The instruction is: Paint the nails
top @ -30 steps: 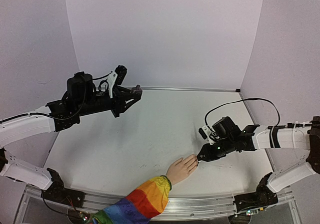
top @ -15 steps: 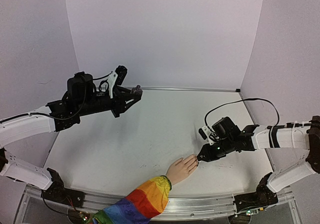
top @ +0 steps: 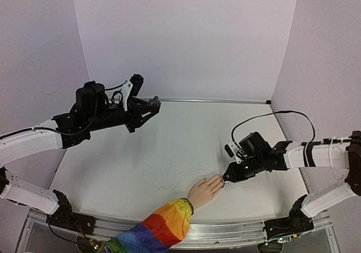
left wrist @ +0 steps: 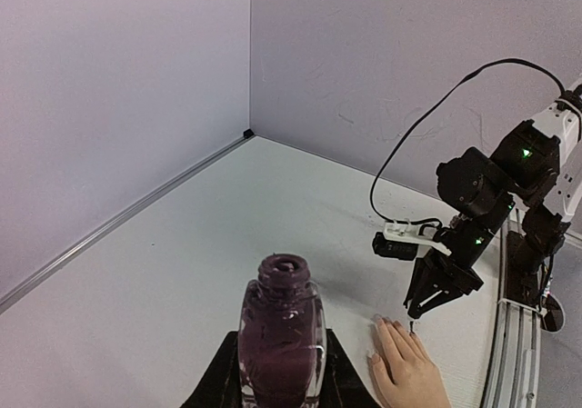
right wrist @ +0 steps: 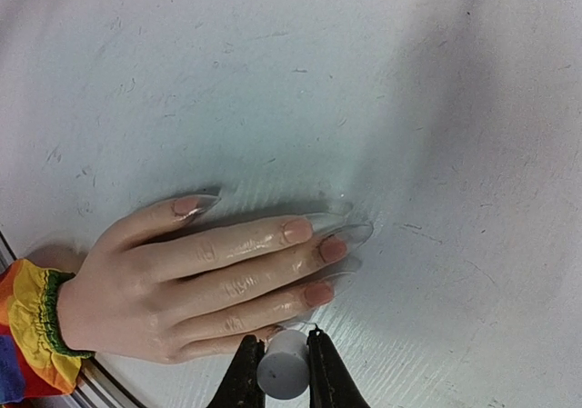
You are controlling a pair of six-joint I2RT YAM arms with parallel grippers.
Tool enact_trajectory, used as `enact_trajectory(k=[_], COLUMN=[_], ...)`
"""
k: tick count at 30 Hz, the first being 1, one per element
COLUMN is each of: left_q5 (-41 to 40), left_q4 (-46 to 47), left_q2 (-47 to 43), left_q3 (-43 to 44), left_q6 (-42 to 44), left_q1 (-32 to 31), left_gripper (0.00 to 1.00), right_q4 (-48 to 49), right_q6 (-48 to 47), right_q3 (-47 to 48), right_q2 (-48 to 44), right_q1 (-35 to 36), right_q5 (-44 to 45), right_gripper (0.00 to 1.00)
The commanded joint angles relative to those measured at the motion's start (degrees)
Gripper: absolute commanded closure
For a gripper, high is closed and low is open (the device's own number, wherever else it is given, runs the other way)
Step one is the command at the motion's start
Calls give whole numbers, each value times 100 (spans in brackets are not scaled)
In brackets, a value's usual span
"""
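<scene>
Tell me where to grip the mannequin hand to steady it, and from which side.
Probably best at the wrist, just ahead of the rainbow cuff, jaws across its width, coming down from above. The mannequin hand lies flat, palm down; the wrist is narrow and away from the nails, where the right gripper holds a brush cap.

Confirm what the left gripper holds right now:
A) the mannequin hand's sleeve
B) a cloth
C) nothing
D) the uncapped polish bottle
D: the left gripper is closed on the polish bottle, and the left wrist view shows the bottle upright between the fingers with its neck open.
</scene>
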Motion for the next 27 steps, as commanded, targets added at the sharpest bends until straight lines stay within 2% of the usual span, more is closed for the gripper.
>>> enact_trajectory(k=[1,14,19,27], left_q5=[90,91,107,138], left_q4=[214,214,214,214], left_q2=[-33,-31,-24,-8], left_q3=[165,165,169,174], left_q6=[20,9,-5,-15], left_q1=[39,52,48,52], left_gripper=[100,100,100,100], right_q4=[-95,-157,-217,-216], right_q6=[41,108,134,-44], right_q3=[176,160,79,43], right_q2=[1,-80,-375,-386], right_q1=[37,34,34,34], right_q5=[105,281,352,-94], right_gripper=[100,100,100,100])
